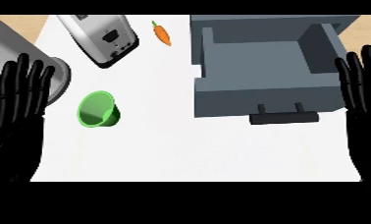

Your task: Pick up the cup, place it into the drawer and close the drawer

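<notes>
A green cup [98,109] stands upright on the white counter at the left, its mouth facing up. A grey drawer [264,88] is pulled open at the right, its inside bare, with a dark handle [283,117] on its front. My left hand [24,95] rests at the left edge, fingers straight and pointing up, a short way left of the cup and apart from it. My right hand [354,88] rests at the right edge beside the drawer's side, fingers straight, holding nothing.
A silver toaster [101,38] lies slanted at the back left. A grey metal pot [52,68] sits partly behind my left hand. A small carrot [162,33] lies between the toaster and the drawer. Bare white counter [203,149] spreads in front.
</notes>
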`<state>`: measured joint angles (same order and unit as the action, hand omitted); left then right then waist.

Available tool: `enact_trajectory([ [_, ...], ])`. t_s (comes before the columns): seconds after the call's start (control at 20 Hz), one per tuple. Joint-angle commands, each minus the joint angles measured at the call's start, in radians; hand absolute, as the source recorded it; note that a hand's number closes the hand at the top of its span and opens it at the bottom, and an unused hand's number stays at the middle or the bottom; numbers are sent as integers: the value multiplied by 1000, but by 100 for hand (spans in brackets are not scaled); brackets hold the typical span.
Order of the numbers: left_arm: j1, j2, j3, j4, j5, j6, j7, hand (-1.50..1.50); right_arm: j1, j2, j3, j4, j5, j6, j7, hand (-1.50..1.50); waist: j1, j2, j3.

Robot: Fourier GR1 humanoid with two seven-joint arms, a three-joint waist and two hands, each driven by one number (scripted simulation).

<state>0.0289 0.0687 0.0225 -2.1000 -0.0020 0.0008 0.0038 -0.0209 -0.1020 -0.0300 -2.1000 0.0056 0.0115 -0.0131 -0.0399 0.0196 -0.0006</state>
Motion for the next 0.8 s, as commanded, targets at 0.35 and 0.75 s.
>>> enact_trajectory([
  [0.35,-72,61,142,187,363,-160,89,-150,15,-31,46,44,-67,98,81,-150,43,-15,0],
  [0.75,-126,126,225,448,374,-254,-24,-150,-126,-22,30,210,-44,104,66,-150,43,-18,0],
])
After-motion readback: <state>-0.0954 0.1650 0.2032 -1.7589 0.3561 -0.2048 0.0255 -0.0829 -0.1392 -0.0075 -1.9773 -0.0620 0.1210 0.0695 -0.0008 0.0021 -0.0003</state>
